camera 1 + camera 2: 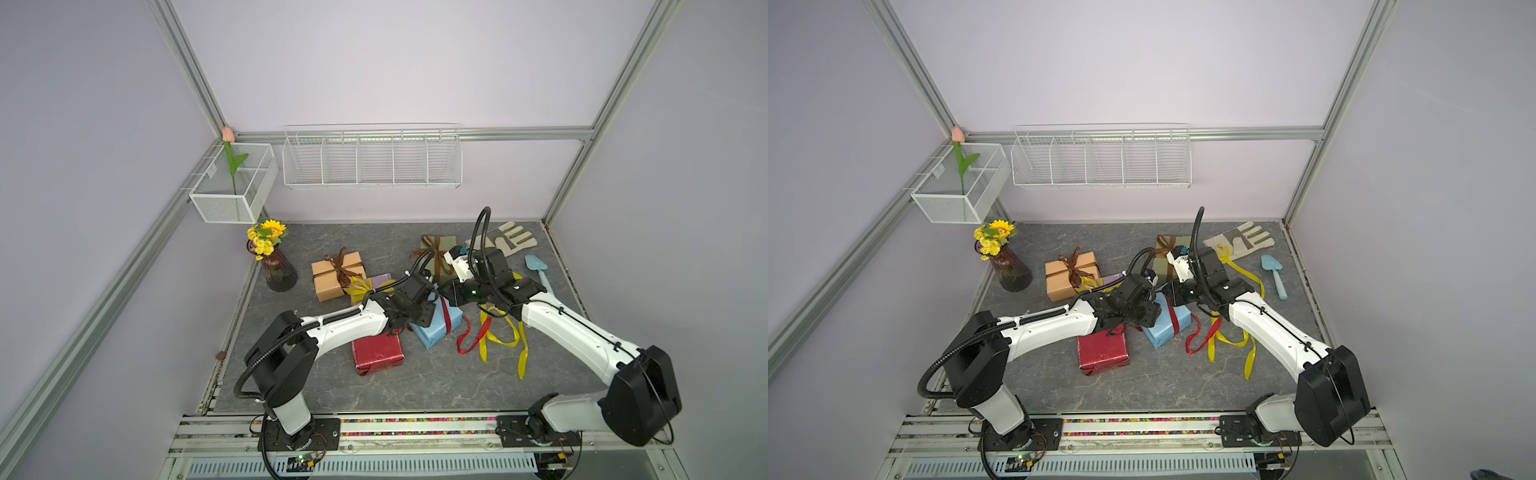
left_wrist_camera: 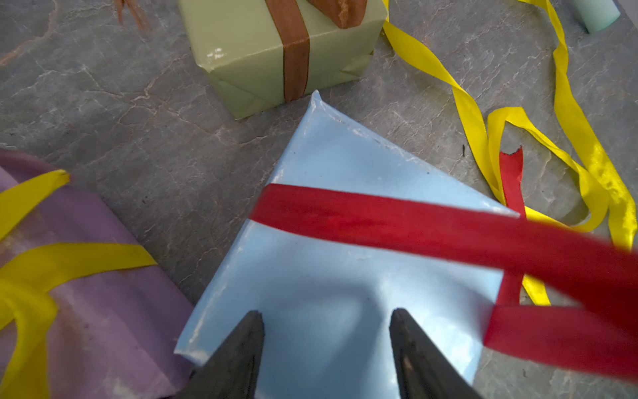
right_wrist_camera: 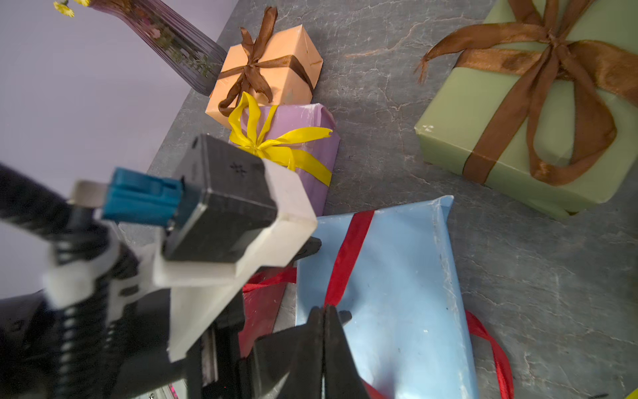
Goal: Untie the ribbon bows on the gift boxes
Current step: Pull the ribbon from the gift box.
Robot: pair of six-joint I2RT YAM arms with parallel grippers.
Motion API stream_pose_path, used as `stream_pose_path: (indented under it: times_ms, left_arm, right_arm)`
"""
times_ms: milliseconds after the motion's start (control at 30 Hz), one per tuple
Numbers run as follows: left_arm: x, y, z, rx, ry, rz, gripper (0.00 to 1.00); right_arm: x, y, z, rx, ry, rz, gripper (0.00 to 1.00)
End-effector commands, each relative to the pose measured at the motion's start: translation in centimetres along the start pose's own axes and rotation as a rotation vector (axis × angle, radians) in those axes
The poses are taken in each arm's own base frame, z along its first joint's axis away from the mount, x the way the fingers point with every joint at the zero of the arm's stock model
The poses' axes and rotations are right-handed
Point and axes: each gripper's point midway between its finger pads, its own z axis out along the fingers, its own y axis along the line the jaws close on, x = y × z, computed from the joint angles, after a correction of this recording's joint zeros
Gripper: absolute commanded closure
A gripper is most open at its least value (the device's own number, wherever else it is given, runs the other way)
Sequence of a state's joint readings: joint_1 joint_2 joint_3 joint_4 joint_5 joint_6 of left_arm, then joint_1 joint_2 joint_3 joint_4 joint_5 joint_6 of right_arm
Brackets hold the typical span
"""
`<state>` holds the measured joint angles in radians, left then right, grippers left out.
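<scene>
Your right jaws are pinched together on the red ribbon (image 3: 348,254), which runs taut across the light blue box (image 2: 328,276) at mid-worktop (image 1: 415,386). Your left jaws stand apart over that box's top, holding nothing. The tan-orange box (image 1: 328,286), olive box (image 3: 500,138) and lilac box (image 3: 307,155) carry tied bows. A loose yellow ribbon (image 2: 426,64) lies beside the blue box.

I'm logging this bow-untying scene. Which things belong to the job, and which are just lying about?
Job: light blue box, red ribbon; lilac box, yellow bow; tan box, olive box, their brown bows; red box; loose yellow ribbon.
Lying about: flower vase, glove, blue trowel, wire rack, mesh basket, tulip.
</scene>
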<state>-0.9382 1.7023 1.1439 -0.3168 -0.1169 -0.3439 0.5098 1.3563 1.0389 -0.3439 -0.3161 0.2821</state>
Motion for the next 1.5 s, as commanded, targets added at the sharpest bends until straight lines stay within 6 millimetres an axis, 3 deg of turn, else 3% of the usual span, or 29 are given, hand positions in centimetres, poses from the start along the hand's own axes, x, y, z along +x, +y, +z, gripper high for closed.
stream_pose_path:
  times_ms: [0, 600, 1033, 1467]
  left_arm:
    - [0.8, 0.6, 0.8, -0.044, 0.026, -0.008, 0.39]
    - [1.9, 0.3, 2.2, -0.028, 0.051, -0.007, 0.39]
    - [1.9, -0.8, 3.7, 0.014, 0.051, -0.016, 0.4]
    - [2.8, -0.8, 4.3, 0.015, 0.066, -0.012, 0.41]
  right_arm:
    - [-1.2, 0.5, -2.2, -0.027, -0.058, 0.008, 0.93]
    - [-7.6, 2.3, -11.9, 0.029, -0.258, -0.119, 0.93]
    - [-15.6, 8.4, -19.2, -0.073, -0.479, -0.241, 0.93]
    - [-20.4, 11.5, -26.5, -0.019, -0.681, -0.364, 0.93]
